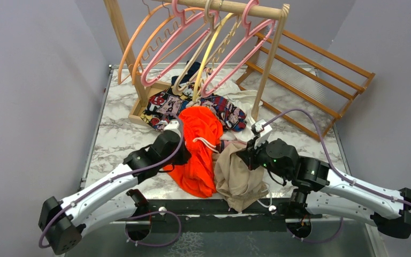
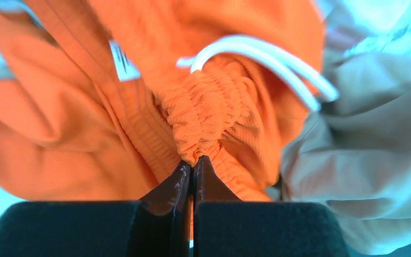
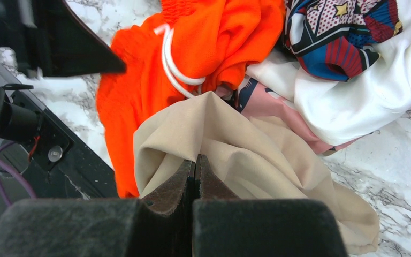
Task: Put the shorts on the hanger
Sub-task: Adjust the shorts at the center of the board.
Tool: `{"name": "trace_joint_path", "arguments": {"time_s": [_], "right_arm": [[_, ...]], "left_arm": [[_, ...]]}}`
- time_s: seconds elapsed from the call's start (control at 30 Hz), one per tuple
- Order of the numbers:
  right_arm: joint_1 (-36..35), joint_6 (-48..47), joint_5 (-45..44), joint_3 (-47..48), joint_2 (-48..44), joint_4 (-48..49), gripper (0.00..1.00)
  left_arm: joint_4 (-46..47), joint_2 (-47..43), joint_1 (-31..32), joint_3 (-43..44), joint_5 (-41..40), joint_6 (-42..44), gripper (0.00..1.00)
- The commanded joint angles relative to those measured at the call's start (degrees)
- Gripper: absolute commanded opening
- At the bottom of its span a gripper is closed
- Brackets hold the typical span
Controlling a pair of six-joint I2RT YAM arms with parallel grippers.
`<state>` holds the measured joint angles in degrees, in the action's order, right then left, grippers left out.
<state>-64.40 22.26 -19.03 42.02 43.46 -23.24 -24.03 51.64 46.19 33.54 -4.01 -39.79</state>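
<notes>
Left wrist view, bottom centre: left gripper has its fingers pressed together on the gathered waistband of the orange garment. The fabric bunches up directly above the tips. A white drawstring loops across the upper right of that view.

Right wrist view, bottom centre: right gripper is pinched closed on a raised fold of the shorts. The beige cloth peaks at the fingertips.

Top view:
- The shorts lie crumpled at lower centre. They are on the near part of the counter, and their lower end hangs over its front edge.
- The orange garment is just left of the shorts and touching them.
- The right gripper sits at the upper right of the beige heap.
- The left arm's fingertips are over the orange cloth.

Behind both, at frame centre, a comic-print cloth lies in a pile with white fabric beside it.

Upper centre: wooden rack with several hangers on its rail.
- A pink hanger hangs towards the left.
- A second pink hanger hangs towards the right.
- Orange and yellow ones hang between and beside them.
- All are well apart from the shorts.

Upper right: a slatted wooden shelf leans beyond the rack.
</notes>
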Motion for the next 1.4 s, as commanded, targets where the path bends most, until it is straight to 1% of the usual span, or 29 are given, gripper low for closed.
{"name": "trace_joint_path", "arguments": {"time_s": [0.0,0.07,0.13,0.23,0.37,0.43,0.53,0.57,0.63,0.8,0.9,0.97,1.03,1.27,1.33,1.37], "right_arm": [[-0.2,-0.8,-2.8,2.0,-1.8,-0.6,0.01],[-0.2,-1.2,-3.2,2.6,-2.2,-0.7,0.01],[-0.2,-1.6,-3.4,3.2,-2.4,-0.8,0.01],[-0.2,-2.0,-3.5,3.6,-2.5,-0.6,0.01],[-0.1,-2.1,-2.9,3.3,-2.3,0.1,0.01],[-0.2,-2.1,-2.5,3.0,-2.1,0.4,0.01],[-0.2,-2.4,-1.9,3.3,-1.9,0.5,0.01],[-0.2,-2.7,-1.8,3.5,-1.9,0.4,0.01],[-0.2,-3.4,-1.8,4.4,-1.9,0.1,0.01],[-0.2,-5.5,-1.8,7.0,-1.3,-0.7,0.01],[-0.2,-6.2,-1.9,7.7,-1.2,-1.0,0.01],[-0.2,-6.3,-1.9,7.3,-1.3,-0.7,0.01],[-0.2,-6.0,-1.6,6.0,-1.5,0.0,0.01],[-0.2,-3.3,0.1,2.1,-1.5,1.9,0.01],[-0.2,-3.2,0.3,2.0,-1.5,2.0,0.01],[-0.2,-3.4,0.2,2.3,-1.5,1.8,0.01]], "left_arm": [[-11.9,-5.3,-0.4,9.6,-18.3,5.2,0.00],[-16.2,-5.9,-0.9,13.1,-24.3,6.7,0.00],[-19.9,-5.6,-1.8,16.2,-28.4,7.9,0.00],[-24.7,-5.2,-3.1,19.3,-34.3,7.3,0.00],[-24.4,-4.7,-6.4,20.5,-35.7,9.6,0.00],[-23.5,-3.9,-10.2,20.7,-34.5,11.5,0.00],[-21.7,-3.4,-18.1,23.4,-31.6,15.3,0.00],[-21.5,-3.2,-20.2,25.3,-31.5,16.3,0.00],[-21.6,-2.8,-22.1,31.3,-33.0,18.8,0.00],[-22.8,-0.6,-22.5,48.2,-39.5,24.2,0.00],[-22.8,0.1,-22.5,53.1,-42.9,26.5,0.00],[-22.5,0.1,-22.4,52.6,-45.5,27.9,0.00],[-21.9,0.0,-22.5,49.7,-46.3,28.6,0.00],[-19.2,-0.7,-22.6,31.5,-44.3,25.4,0.00],[-18.6,-0.6,-23.4,28.6,-43.0,24.6,0.00],[-18.6,-0.5,-23.9,28.6,-42.2,24.5,0.00]]}}
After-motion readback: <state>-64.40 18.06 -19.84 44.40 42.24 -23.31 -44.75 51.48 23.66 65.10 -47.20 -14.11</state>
